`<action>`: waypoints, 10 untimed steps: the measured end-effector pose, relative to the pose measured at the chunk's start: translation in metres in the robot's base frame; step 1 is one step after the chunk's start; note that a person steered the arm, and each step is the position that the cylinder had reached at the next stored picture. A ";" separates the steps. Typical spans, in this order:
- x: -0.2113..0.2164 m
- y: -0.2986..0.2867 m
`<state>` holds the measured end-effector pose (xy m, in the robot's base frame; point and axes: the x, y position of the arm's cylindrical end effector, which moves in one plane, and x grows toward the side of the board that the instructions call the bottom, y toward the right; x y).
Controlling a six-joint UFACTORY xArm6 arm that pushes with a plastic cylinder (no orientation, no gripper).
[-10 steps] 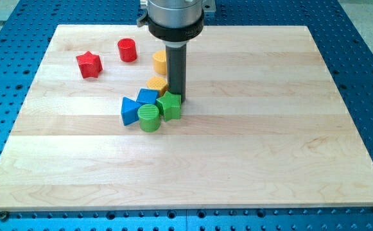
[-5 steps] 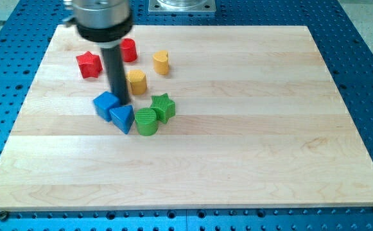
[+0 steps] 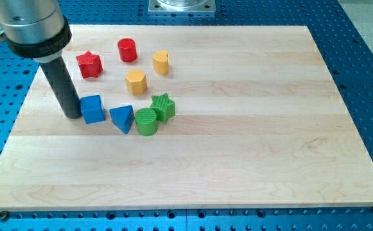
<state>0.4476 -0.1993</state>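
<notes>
My tip (image 3: 72, 116) rests on the board at the view's left, right beside the left face of the blue cube (image 3: 92, 108), touching or nearly so. Just right of the cube lies the blue triangle (image 3: 122, 118). Further right the green cylinder (image 3: 146, 121) sits against the green star (image 3: 164, 106). Above them stands the yellow hexagon (image 3: 136, 82), with a second, rounded yellow block (image 3: 161, 62) higher up. The red star (image 3: 89, 64) and the red cylinder (image 3: 127, 49) lie near the view's top left.
The wooden board (image 3: 250, 128) lies on a blue perforated table (image 3: 366, 64). A metal mount (image 3: 182, 6) sits at the view's top centre, beyond the board's far edge.
The rod has swept from the block cluster to the view's left. The blue cube slid left and apart from the blue triangle. The yellow hexagon and green blocks have stayed put over the last half second.
</notes>
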 end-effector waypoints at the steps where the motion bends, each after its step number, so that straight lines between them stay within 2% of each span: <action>1: 0.000 0.027; 2: 0.000 0.066; 3: 0.000 0.075; 4: 0.021 0.038; 5: 0.039 0.035; 6: 0.034 0.040; 9: 0.020 0.103; 10: -0.015 0.093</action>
